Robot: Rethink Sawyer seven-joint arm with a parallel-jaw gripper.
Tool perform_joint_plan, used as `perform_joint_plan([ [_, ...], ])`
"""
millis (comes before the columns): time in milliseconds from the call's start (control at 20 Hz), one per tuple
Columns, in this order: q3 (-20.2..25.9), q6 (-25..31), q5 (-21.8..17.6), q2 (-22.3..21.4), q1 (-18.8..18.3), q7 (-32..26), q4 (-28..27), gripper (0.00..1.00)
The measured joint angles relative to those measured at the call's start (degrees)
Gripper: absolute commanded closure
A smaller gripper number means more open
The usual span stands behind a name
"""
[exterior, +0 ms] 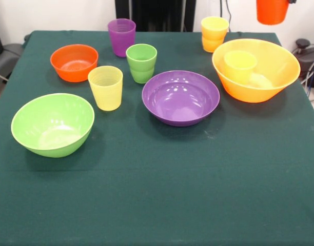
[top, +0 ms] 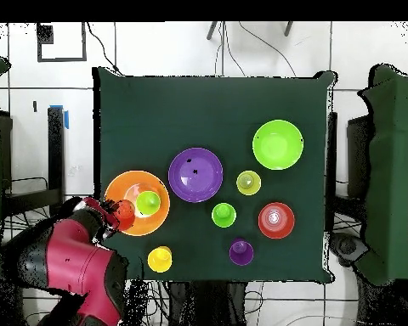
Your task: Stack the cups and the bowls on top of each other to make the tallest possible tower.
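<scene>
An orange cup (exterior: 272,11), cut off at the top edge, is seen aloft; the claw itself is hidden, its state untellable.

From my station I see a tabletop (exterior: 162,205) covered in dark green cloth, standing on a pale tiled floor (top: 207,51) crossed by dark grout lines. A white wall (exterior: 54,15) rises behind it, and black cables (top: 241,47) trail over the tiles beyond its edge.
</scene>
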Motion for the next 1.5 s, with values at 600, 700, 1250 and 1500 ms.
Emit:
perform_joint_plan([
  [600, 1.4, -4.2, 0.0, 2.1, -0.2, 0.0, 0.0, 1.00],
  [700, 2.0, -6.0, 0.0, 3.3, -0.3, 0.0, 0.0, 1.00],
  [1250, 3.1, -9.6, 0.0, 6.2, -1.0, 0.0, 0.1, 1.00],
  [1500, 3.1, -9.6, 0.0, 6.8, -1.0, 0.0, 0.1, 1.00],
])
